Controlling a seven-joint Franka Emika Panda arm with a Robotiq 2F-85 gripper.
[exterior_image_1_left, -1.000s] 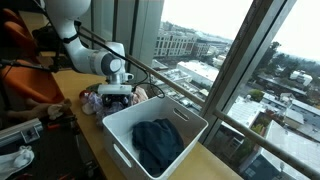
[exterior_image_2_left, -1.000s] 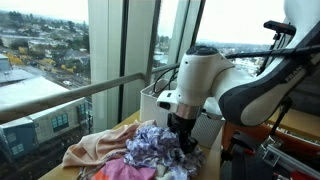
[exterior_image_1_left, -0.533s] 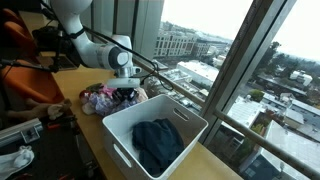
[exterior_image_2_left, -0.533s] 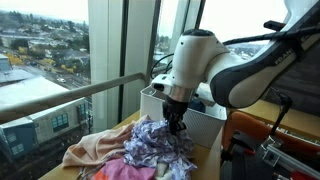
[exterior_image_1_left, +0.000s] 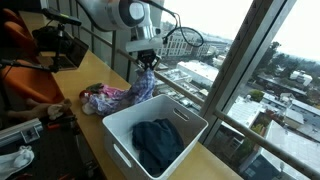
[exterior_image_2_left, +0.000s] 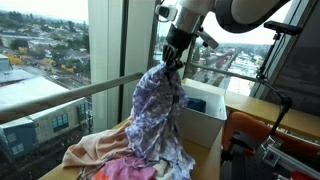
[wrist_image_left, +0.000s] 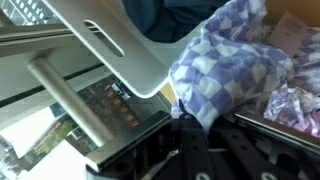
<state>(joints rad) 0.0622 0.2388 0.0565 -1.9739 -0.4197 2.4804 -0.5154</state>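
Note:
My gripper (exterior_image_1_left: 147, 60) (exterior_image_2_left: 173, 60) is raised well above the table and is shut on a blue-and-white checkered cloth (exterior_image_2_left: 158, 115) (exterior_image_1_left: 142, 87). The cloth hangs down from the jaws in a long drape, and its lower end still touches the pile of clothes (exterior_image_2_left: 110, 160) (exterior_image_1_left: 103, 98) on the table. In the wrist view the checkered cloth (wrist_image_left: 215, 65) fills the space just ahead of the fingers, which are dark and blurred. The white bin (exterior_image_1_left: 155, 135) (exterior_image_2_left: 205, 105) stands beside the pile and holds a dark blue garment (exterior_image_1_left: 157, 142).
A pink and peach garment (exterior_image_2_left: 90, 150) lies at the pile's near side. Large windows with a metal rail (exterior_image_2_left: 70, 92) run along the table's far edge. Dark equipment and cables (exterior_image_1_left: 55, 45) sit behind the arm. The bin's white rim (wrist_image_left: 120, 45) shows in the wrist view.
The gripper closed on the checkered cloth in the pile, then rose high, pulling the cloth up out of the pile into a hanging drape.

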